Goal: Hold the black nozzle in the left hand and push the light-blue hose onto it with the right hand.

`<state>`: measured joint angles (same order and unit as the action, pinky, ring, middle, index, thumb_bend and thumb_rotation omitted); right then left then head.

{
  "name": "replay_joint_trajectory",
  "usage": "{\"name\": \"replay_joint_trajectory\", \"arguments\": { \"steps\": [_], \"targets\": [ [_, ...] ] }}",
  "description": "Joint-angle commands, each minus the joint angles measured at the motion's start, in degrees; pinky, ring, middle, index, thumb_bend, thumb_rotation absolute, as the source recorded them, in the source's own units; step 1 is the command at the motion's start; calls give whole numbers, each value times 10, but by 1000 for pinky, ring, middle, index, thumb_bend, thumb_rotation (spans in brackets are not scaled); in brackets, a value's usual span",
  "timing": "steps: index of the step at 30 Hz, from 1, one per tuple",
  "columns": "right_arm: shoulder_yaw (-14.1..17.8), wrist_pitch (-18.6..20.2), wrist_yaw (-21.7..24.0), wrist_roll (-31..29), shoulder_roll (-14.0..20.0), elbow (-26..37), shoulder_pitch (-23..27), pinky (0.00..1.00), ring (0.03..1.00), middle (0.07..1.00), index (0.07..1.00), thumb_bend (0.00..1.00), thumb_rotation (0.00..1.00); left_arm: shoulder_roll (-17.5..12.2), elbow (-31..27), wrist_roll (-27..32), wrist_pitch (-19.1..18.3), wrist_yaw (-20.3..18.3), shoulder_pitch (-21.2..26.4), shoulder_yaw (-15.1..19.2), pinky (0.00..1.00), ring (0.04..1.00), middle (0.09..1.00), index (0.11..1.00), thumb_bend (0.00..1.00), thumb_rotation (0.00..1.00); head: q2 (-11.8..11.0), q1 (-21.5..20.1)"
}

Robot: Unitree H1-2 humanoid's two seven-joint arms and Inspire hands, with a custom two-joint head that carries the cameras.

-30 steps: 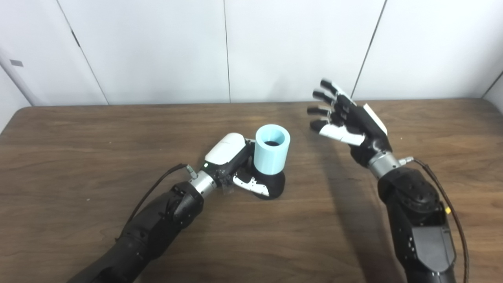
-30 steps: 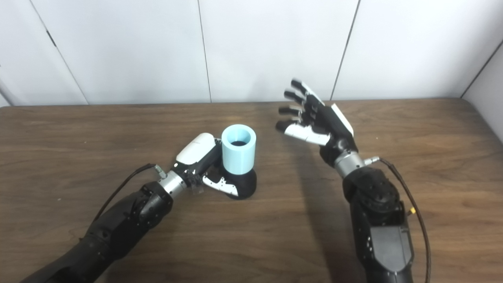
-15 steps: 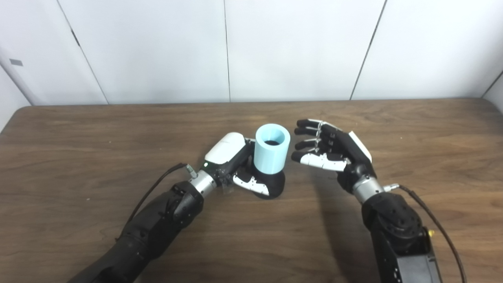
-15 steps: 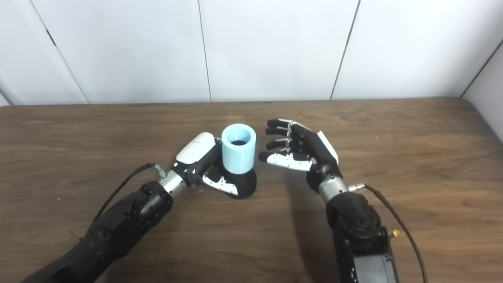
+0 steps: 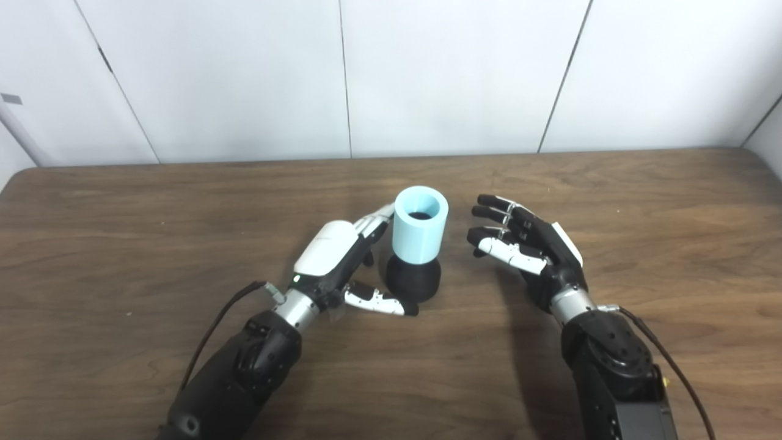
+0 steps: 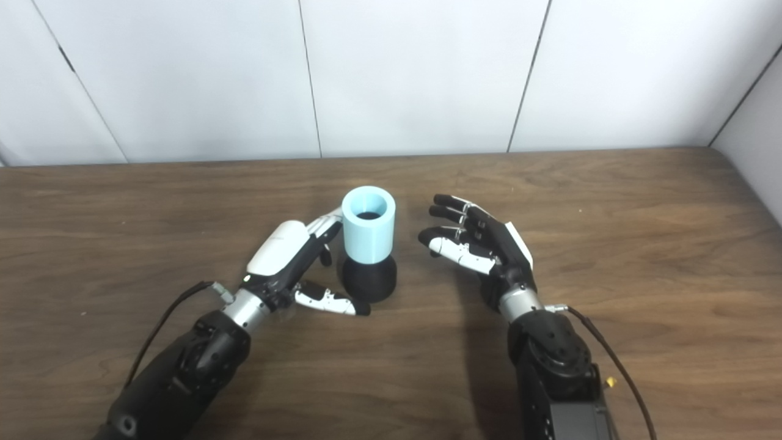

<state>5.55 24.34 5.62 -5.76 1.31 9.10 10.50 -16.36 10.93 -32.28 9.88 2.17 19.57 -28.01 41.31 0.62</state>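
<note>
The light-blue hose (image 5: 419,233) sits upright on the black nozzle (image 5: 414,279) right between both hands, with the left hand (image 5: 338,264) fingers spread and holding nothing just beside it, while the right hand (image 5: 526,249) hangs splayed, palm toward it, a bit apart.

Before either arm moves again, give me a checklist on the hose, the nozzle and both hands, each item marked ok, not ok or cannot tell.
1. Light-blue hose seated on the black nozzle: ok, it stands upright on top of it.
2. Fully pushed down: cannot tell, the joint's inside is hidden.
3. Nozzle resting on the table: ok.
4. Left hand holding the nozzle: not ok, its fingers are open beside it, thumb near the base.
5. Right hand gripping the hose: not ok, it is open and apart from the hose, to its right.
6. Path from right hand to hose free: ok, nothing lies between.
</note>
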Motion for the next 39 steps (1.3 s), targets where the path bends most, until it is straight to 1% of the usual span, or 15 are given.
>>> {"name": "replay_joint_trajectory", "arguments": {
  "steps": [1,3,5,8,12,14,16,18,19,20,23,25,29,33,39],
  "targets": [
    [4,-29,0,-14,2,7,7,480,638,771,750,499,55,-24,9,1,-67,-53,-39,14,791,961,972,1000,961,266,0,1],
    [4,-35,1,-18,1,4,4,490,647,777,755,500,48,-22,-4,16,-58,-48,-51,38,754,927,955,993,934,221,-1,2],
    [3,-35,-3,-17,0,4,1,485,643,772,749,505,30,-14,-2,32,-25,-20,-62,65,701,862,919,962,910,200,-1,2],
    [3,-40,-5,-20,-3,4,-4,483,635,763,750,508,33,1,4,55,12,4,-74,95,703,843,901,936,867,180,0,2],
    [1,-56,-8,-20,-5,3,-11,463,622,759,751,491,1,20,-4,91,22,-5,-85,128,724,839,894,930,830,149,0,0],
    [-4,-63,-10,-12,0,7,-15,463,624,758,752,476,0,35,-10,143,26,-17,-92,150,729,831,884,914,800,124,1,0],
    [-5,-62,-13,-12,3,12,-17,475,632,764,756,470,0,55,-16,208,23,-32,-100,176,632,773,839,876,768,98,1,0],
    [-4,-66,-21,-5,2,15,-19,481,625,763,753,482,17,76,-32,282,-7,-55,-105,206,571,694,771,831,725,108,1,0],
    [-3,-69,-24,-3,2,16,-19,476,612,755,748,495,26,82,-37,302,-17,-62,-106,215,544,652,737,806,704,123,1,0],
    [-2,-75,-27,-1,1,16,-21,473,604,751,746,503,32,91,-52,326,-42,-66,-108,227,528,625,715,790,692,132,1,2],
    [-1,-97,-31,3,1,13,-25,448,573,723,724,526,53,112,-81,396,-94,-79,-110,259,457,583,669,715,655,147,1,2],
    [-3,-113,-32,6,3,11,-29,432,559,704,707,527,74,124,-91,439,-116,-89,-112,276,413,575,668,684,656,99,0,1],
    [-3,-128,-39,6,-1,13,-36,433,568,682,685,559,114,131,-101,463,-129,-97,-120,289,435,602,688,676,656,119,-1,4],
    [-4,-141,-41,8,0,15,-42,426,572,684,681,575,105,128,-102,472,-125,-111,-128,292,515,651,709,689,684,188,1,0],
    [-10,-147,-40,15,5,23,-56,432,593,697,699,584,69,120,-102,489,-121,-136,-139,293,520,681,735,707,745,199,-1,-4]
  ]
}}
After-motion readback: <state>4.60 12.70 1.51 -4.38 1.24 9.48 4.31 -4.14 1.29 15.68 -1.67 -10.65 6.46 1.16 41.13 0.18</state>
